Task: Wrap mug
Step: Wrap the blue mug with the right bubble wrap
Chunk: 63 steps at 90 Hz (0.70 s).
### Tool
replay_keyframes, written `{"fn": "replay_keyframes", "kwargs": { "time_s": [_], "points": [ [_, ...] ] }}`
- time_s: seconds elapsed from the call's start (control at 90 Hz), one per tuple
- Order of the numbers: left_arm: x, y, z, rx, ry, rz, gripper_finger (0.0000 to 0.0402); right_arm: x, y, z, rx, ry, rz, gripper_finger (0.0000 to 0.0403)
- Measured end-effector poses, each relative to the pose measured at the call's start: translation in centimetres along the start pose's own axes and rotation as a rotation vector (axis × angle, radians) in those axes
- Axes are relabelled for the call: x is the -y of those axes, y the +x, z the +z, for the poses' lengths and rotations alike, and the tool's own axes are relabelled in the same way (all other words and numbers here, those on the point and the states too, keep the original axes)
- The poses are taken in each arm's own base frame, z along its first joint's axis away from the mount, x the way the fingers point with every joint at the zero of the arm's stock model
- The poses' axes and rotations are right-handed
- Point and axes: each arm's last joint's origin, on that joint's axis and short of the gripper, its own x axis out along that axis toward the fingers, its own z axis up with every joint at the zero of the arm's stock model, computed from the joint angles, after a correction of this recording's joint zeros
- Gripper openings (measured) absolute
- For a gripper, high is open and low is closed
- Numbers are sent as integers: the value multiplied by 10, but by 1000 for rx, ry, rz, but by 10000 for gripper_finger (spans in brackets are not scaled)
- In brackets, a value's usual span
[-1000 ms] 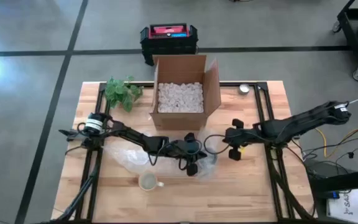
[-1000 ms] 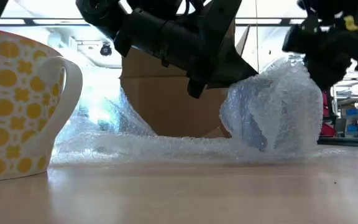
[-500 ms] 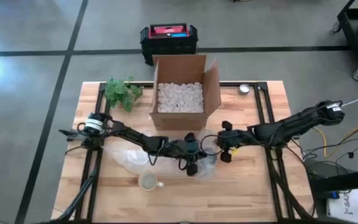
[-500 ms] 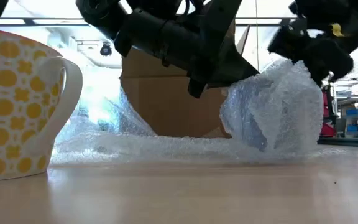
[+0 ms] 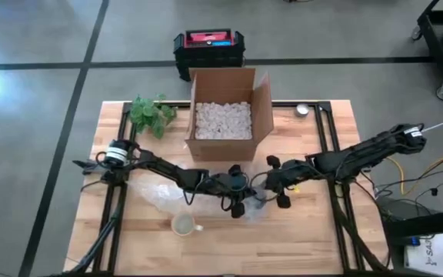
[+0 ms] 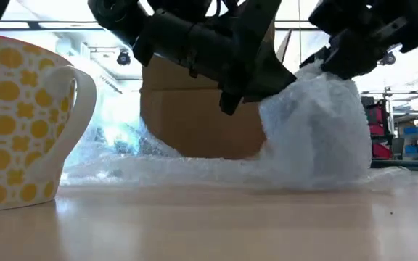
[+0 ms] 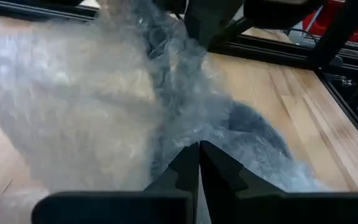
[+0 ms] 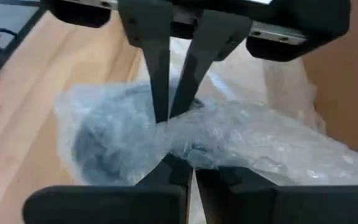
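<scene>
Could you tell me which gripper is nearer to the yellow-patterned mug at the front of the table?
The left gripper, shut on the bubble wrap just behind and right of the mug; the right gripper is farther right.

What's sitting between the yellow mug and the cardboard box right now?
Bubble wrap lies across that stretch, between the yellow mug and the cardboard box, heaped at one end where the left gripper pinches it. The low view shows it best.

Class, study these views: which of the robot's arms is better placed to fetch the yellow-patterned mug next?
Probably the left. Its hand lies nearer the yellow-patterned white mug on the wooden table; the right hand sits farther off. Both hands pinch the clear bubble wrap.
</scene>
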Motion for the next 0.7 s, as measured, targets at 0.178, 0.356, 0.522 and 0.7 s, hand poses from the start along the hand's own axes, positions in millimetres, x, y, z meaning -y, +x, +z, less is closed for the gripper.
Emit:
{"fn": "replay_keyframes", "kwargs": {
  "time_s": [0.178,0.356,0.522,0.7],
  "points": [
    [0,0,0,0,-11,0,0,0,7,-5,-46,-1,8,2],
    [-1,0,0,0,-22,2,0,-1,6,-5,-49,-20,10,2],
    [-1,0,0,-1,-29,6,0,-7,4,2,-48,-49,26,2],
    [-1,0,0,-2,-29,6,0,-8,5,3,-50,-53,32,2]
  ]
}}
